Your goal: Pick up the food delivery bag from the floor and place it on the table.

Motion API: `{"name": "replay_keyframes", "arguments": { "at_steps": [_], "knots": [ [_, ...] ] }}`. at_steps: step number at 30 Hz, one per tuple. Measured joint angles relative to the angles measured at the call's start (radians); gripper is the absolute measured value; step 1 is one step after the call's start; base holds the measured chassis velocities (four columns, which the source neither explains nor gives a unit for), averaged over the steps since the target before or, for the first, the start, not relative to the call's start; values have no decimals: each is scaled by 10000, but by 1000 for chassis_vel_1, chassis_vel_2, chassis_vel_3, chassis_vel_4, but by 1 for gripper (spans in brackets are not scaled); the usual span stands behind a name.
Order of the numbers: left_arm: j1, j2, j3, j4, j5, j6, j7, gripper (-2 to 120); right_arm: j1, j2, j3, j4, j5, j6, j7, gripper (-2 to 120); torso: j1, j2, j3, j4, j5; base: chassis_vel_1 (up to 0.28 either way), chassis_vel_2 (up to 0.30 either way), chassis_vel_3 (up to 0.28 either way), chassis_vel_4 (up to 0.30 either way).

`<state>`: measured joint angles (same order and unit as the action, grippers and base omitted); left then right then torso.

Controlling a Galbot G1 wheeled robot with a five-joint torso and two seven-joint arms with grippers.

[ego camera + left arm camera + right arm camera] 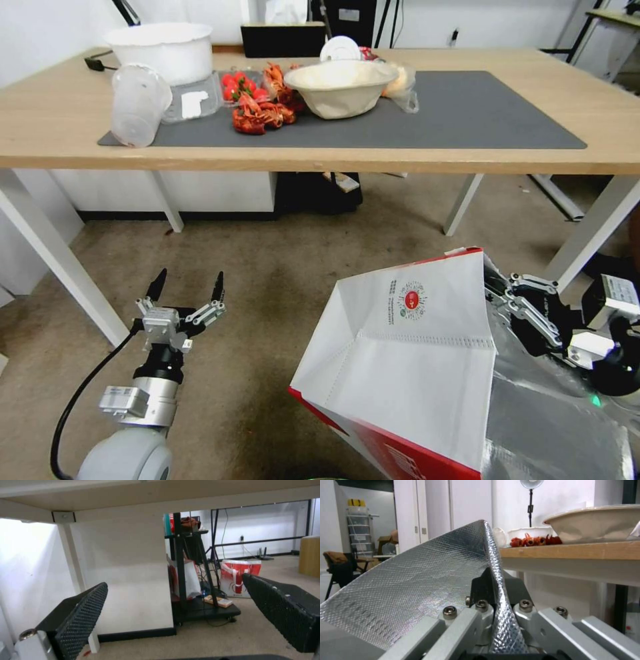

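The boxy white-and-red paper delivery bag (413, 373) with silver foil lining hangs tilted above the stained brownish carpet floor (267, 280), below the light-wood counter (40, 133).

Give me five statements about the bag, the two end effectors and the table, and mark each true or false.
1. The right end effector is clamped on the foil-lined edge of the food delivery bag. True.
2. The left end effector holds the bag's other side. False: it is open and holds nothing, apart from the bag.
3. The bag stands on the table. False: it is in front of the table, below the tabletop's level.
4. A beige bowl sits on the dark grey mat. True.
5. The clear plastic cup stands upright. False: it lies on its side.
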<state>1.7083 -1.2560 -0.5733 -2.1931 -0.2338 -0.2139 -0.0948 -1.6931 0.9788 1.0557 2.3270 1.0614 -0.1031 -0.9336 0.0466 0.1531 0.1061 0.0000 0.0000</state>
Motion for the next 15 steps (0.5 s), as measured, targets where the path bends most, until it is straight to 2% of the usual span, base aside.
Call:
{"name": "replay_keyframes", "arguments": {
  "at_steps": [15],
  "knots": [
    [111,-31,-13,-78,51,3,-61,100,23,7,42,-53,74,-48,-245,0,131,618,488,1,0,0,0,0,0]
  ]
}}
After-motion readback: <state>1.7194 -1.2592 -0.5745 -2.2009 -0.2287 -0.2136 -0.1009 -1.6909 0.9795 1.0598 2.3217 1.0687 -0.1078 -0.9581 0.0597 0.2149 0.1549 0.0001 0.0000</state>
